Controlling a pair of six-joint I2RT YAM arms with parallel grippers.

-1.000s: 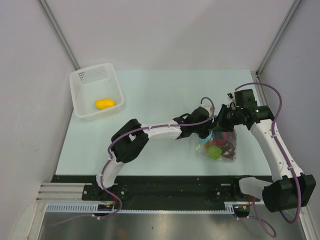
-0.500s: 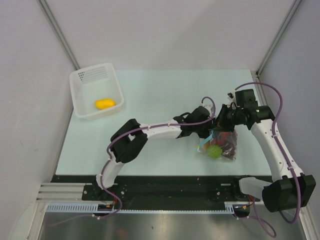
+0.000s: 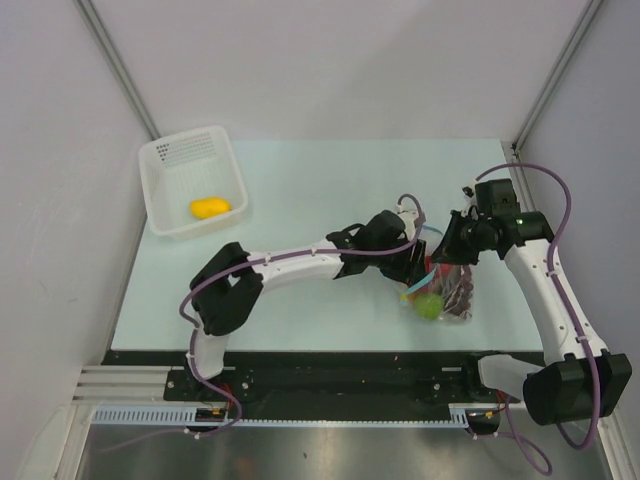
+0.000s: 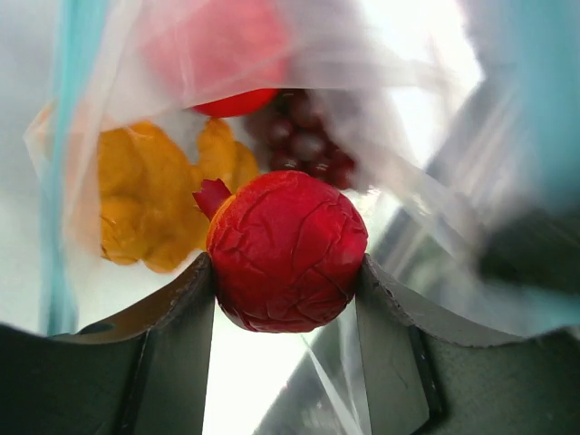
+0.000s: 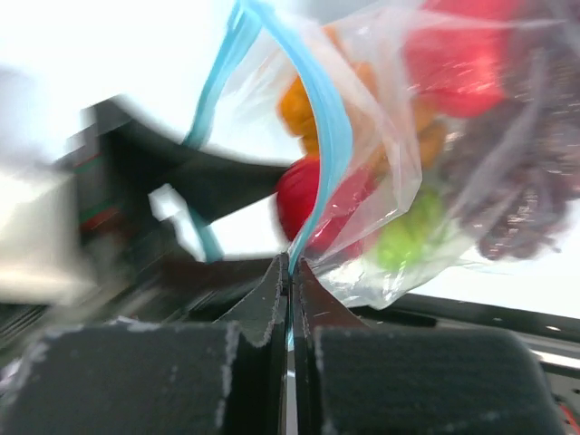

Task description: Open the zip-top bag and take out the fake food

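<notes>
The clear zip-top bag (image 3: pixel 447 296) lies at the table's front right, its mouth held open. My right gripper (image 5: pixel 291 265) is shut on the bag's blue zip strip (image 5: pixel 328 118) and holds that edge up. My left gripper (image 4: pixel 286 272) reaches inside the bag mouth and is shut on a red round fruit (image 4: pixel 286 251), pressed between both fingers. Deeper inside sit an orange piece (image 4: pixel 149 208), a dark grape bunch (image 4: pixel 304 140) and another red fruit (image 4: pixel 237 101). A green round fruit (image 3: pixel 429 306) shows through the plastic in the top view.
A white perforated basket (image 3: pixel 166 212) stands at the back left with a yellow piece (image 3: pixel 209 208) in it. The table's front edge (image 3: pixel 300 350) runs just below the bag.
The left gripper has risen a little in the bag mouth and closed on the red fruit. The right gripper has kept its hold on the zip strip.
</notes>
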